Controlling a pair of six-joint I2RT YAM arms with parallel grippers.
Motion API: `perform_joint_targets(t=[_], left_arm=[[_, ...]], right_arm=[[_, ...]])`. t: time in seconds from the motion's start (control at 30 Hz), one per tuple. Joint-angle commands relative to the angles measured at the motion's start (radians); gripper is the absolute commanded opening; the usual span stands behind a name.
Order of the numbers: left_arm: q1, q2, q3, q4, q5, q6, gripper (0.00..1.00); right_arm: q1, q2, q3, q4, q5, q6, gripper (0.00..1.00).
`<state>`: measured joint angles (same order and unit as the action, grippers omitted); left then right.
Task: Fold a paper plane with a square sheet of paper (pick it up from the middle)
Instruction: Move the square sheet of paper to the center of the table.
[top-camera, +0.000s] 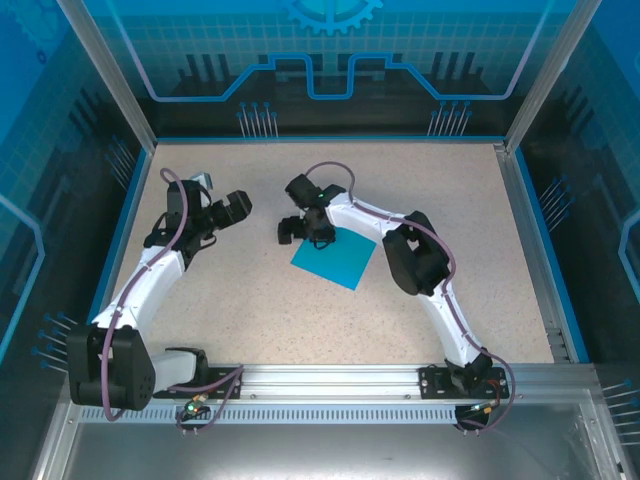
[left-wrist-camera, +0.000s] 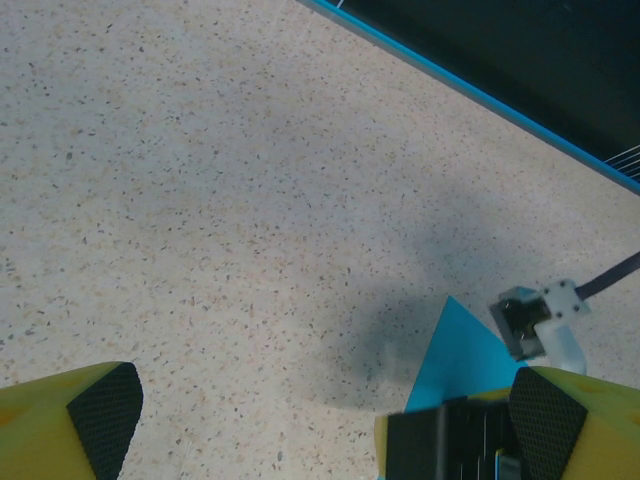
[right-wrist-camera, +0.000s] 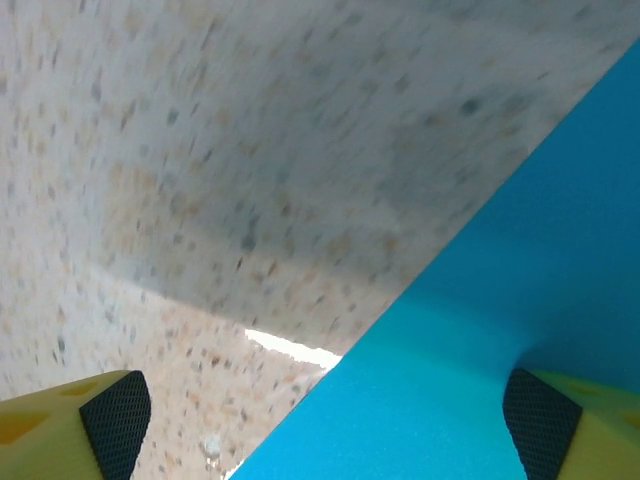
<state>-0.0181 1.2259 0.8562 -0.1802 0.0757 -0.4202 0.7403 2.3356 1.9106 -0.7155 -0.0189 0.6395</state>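
The square sheet of paper (top-camera: 338, 260) is plain cyan-blue and lies flat on the speckled table, near the middle. My right gripper (top-camera: 303, 232) is low over the sheet's upper-left edge. In the right wrist view the gripper (right-wrist-camera: 330, 435) is open and straddles that edge: one fingertip (right-wrist-camera: 545, 425) is over the sheet (right-wrist-camera: 500, 330), the other over bare table. My left gripper (top-camera: 238, 207) hovers to the left of the sheet, open with nothing in it. From the left wrist, one corner of the sheet (left-wrist-camera: 455, 350) shows beside the open left gripper (left-wrist-camera: 325, 425). The paper plane is not folded yet.
The speckled table (top-camera: 250, 300) has a raised blue rim (top-camera: 330, 139) along its far side and dark enclosure walls around it. In the left wrist view the right arm's black and yellow finger (left-wrist-camera: 450, 440) and white camera block (left-wrist-camera: 535, 320) stand close by.
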Motion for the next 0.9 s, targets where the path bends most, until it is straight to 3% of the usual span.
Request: perform_joint_targets(t=[0.0, 0.27, 0.5, 0.7, 0.87], left_arm=[[-0.008, 0.000, 0.026, -0.030, -0.024, 0.004, 0.99], [-0.008, 0.003, 0.035, -0.050, -0.025, -0.012, 0.98], [-0.008, 0.029, 0.110, -0.191, -0.045, -0.063, 0.98], [-0.008, 0.054, 0.146, -0.258, -0.034, -0.065, 0.98], [-0.008, 0.072, 0.164, -0.268, -0.010, -0.053, 0.99]], right_arm=[[0.060, -0.005, -0.078, -0.104, -0.089, -0.158, 0.94], [0.082, -0.257, -0.370, -0.160, -0.095, -0.295, 0.93], [0.023, -0.427, -0.379, -0.169, -0.009, -0.038, 0.99], [-0.047, -0.429, -0.387, -0.255, 0.151, 0.039, 0.99], [-0.053, -0.379, -0.346, -0.264, 0.179, 0.063, 0.99]])
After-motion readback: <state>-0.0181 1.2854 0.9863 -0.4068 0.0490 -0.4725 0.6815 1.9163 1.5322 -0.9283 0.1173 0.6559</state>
